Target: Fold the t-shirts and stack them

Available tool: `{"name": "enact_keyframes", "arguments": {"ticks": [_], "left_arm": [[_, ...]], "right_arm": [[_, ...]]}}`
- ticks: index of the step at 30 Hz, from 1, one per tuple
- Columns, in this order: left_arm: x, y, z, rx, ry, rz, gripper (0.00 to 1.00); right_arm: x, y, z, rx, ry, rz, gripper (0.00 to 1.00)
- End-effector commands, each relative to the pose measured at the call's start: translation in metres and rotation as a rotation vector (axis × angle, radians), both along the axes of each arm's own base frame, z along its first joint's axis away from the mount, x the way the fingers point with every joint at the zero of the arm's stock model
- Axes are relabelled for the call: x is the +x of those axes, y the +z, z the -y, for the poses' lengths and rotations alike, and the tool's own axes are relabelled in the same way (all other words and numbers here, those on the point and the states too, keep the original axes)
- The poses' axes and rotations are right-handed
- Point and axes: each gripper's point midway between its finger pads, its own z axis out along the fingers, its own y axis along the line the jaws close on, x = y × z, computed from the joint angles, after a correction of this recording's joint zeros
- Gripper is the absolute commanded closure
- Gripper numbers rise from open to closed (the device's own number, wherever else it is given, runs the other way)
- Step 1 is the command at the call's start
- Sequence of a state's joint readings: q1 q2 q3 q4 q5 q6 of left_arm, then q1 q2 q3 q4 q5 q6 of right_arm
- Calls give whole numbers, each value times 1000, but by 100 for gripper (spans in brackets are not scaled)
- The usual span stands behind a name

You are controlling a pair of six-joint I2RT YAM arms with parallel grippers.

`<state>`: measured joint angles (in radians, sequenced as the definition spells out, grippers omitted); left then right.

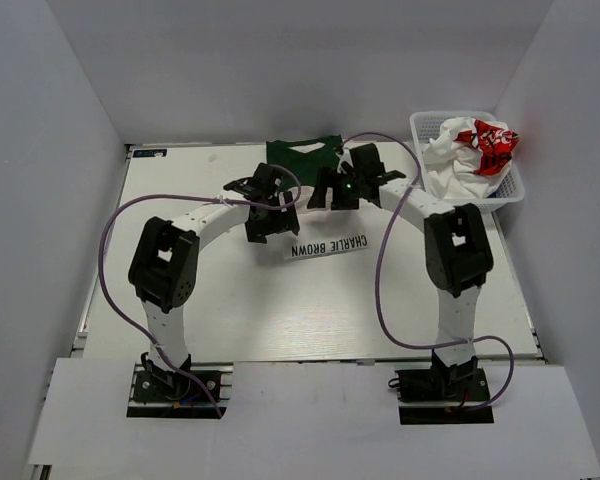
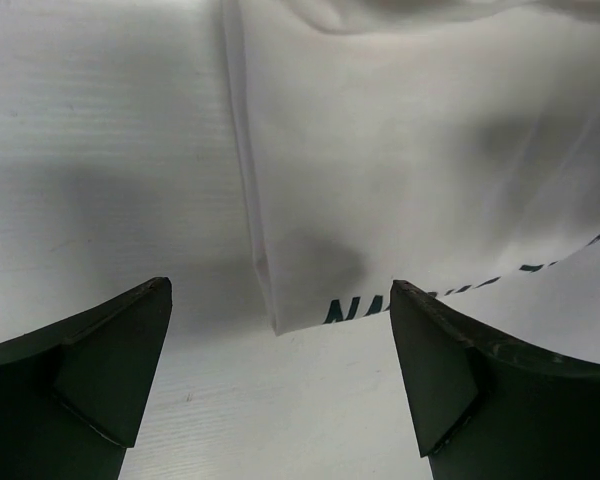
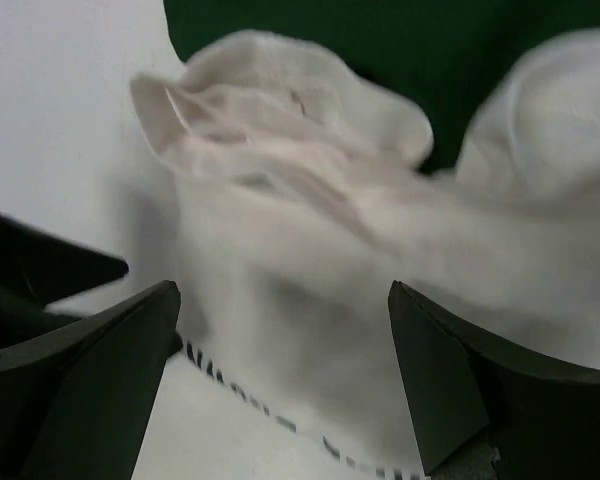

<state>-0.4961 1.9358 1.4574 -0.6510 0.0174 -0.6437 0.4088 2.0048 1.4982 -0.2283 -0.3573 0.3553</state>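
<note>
Off-white t-shirt (image 1: 325, 238) with dark green sleeve, lying mid-worktop (image 1: 230, 310) toward the far edge, dark lettering CHARLIE BROWN along its near edge, left hand (image 2: 280, 290) and right hand (image 3: 283, 290) close together above it, holding nothing, white t-shirt with red print (image 1: 470, 155) bunched in basket (image 1: 500, 196), far right

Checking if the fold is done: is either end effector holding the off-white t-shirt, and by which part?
Nothing is held. The left end effector and right end effector are both open over the off-white t-shirt lying on the table.
</note>
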Motion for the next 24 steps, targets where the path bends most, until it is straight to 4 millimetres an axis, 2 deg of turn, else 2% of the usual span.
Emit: {"name": "enact_keyframes", "arguments": {"ticks": [1,2,3,4,5,6,7,8,9,10,11,12,13,14,15,16,17,18,19,20,21,22,23,24], "left_arm": [[-3,32,2,-46,-1,62,0],[-7,27,0,-43,8,48,0],[-6,31,-1,-39,13,61,0],[-10,27,-3,-31,13,45,0],[-9,31,-3,-35,13,53,0],[-9,31,-3,-35,13,53,0],[-11,30,-4,-31,13,45,0],[-11,30,-4,-30,13,45,0],[-11,30,-4,-30,13,45,0],[-11,30,-4,-30,13,45,0],[-11,30,-4,-30,13,45,0],[-11,23,-4,-27,13,38,0],[-11,24,-1,-40,7,41,0],[-13,18,0,-44,1,25,0],[-10,15,1,-46,1,29,5],[-11,15,3,-55,-5,24,9],[-13,7,5,-59,-11,6,15],[-12,8,7,-72,-16,12,19],[-18,-2,6,-67,-20,-17,23],[-19,-3,10,-87,-31,-20,26],[-19,-4,12,-100,-37,-15,34],[-23,-11,10,-97,-28,-30,38],[-26,-13,11,-108,-35,-38,41],[-30,-18,12,-115,-41,-51,47]], "right_arm": [[42,12,-35,83,44,90,10],[62,14,-41,95,18,105,10],[72,-6,-43,80,0,78,10],[93,20,-50,106,-1,135,10],[113,27,-55,126,-19,157,10],[118,12,-54,107,-27,123,10],[129,35,-58,127,-28,165,10],[135,55,-53,134,-45,204,10],[133,67,-53,135,-44,228,10],[134,64,-47,128,-52,246,10],[117,50,-37,90,-61,216,10],[113,77,-27,86,-88,265,10],[107,61,-14,46,-101,271,10],[89,64,-4,44,-120,255,10],[83,68,3,33,-129,268,10],[79,114,17,50,-175,364,10],[55,68,32,-7,-180,268,10],[49,64,44,-18,-211,258,10],[40,92,55,-12,-246,311,10],[14,45,74,-70,-263,209,10],[7,39,81,-70,-292,194,10],[-10,40,88,-70,-292,194,10],[-14,34,97,-78,-308,179,10],[-28,23,101,-85,-306,150,10]]}}
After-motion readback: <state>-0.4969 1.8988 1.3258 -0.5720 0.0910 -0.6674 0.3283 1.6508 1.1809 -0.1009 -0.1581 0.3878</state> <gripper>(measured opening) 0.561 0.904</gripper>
